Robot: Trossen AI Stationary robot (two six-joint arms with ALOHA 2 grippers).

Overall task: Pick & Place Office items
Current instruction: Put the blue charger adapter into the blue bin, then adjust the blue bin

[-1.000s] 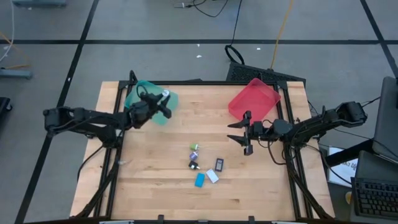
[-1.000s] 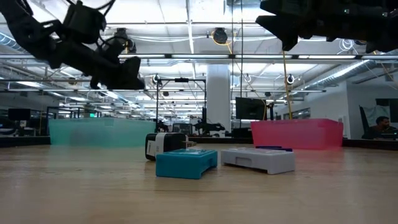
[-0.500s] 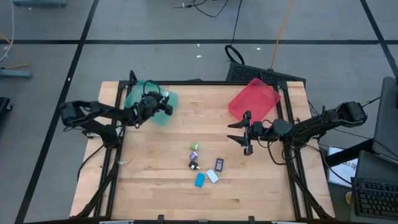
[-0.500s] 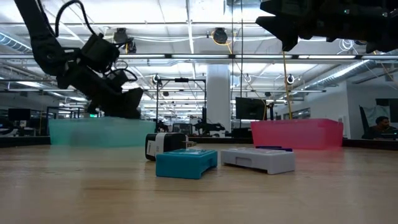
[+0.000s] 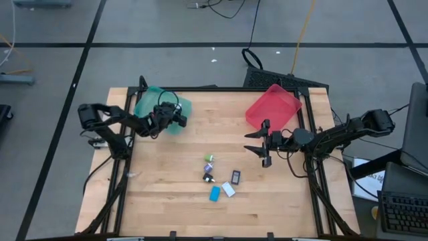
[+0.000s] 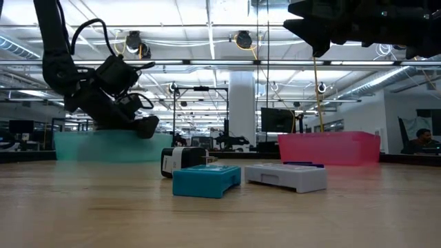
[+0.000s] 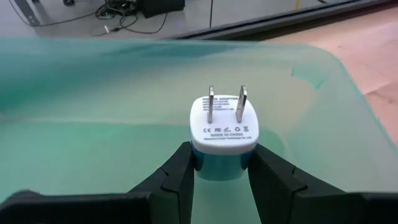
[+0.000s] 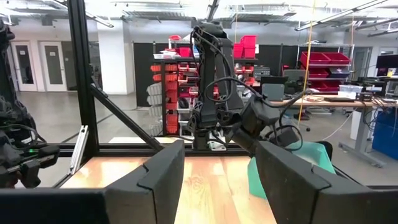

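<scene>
My left gripper [image 5: 175, 115] is shut on a small white-faced charger plug with a blue body [image 7: 222, 134] and holds it over the teal translucent tray [image 5: 152, 102], low at its rim in the low view [image 6: 141, 124]. Several tiny office items lie mid-table on the wood: a green and purple pair [image 5: 209, 163], a black piece [image 5: 208, 177], a dark block [image 5: 235, 177], a white block [image 5: 229, 189] and a bright blue block [image 5: 215, 194]. My right gripper [image 5: 264, 144] is open and empty, above the table to the right of them. My left gripper pinches the plug's blue body [image 7: 205, 165] between its two fingers, one on each side. The white face with its two metal prongs [image 7: 225, 106] is turned up toward the wrist camera. The fingers come from the table's left, slanting down. The plug is lifted, over the tray's floor.
The red translucent tray [image 5: 273, 107] stands at the far right of the table. In the low view the bright blue block [image 6: 205, 180] and the white block [image 6: 286, 176] lie nearest the camera. There is bare wood [image 5: 160, 187] at the near left.
My left gripper has gone down toward the teal tray with the plug still held, and the left arm has folded back toward the table's left edge. My right gripper has kept still.
</scene>
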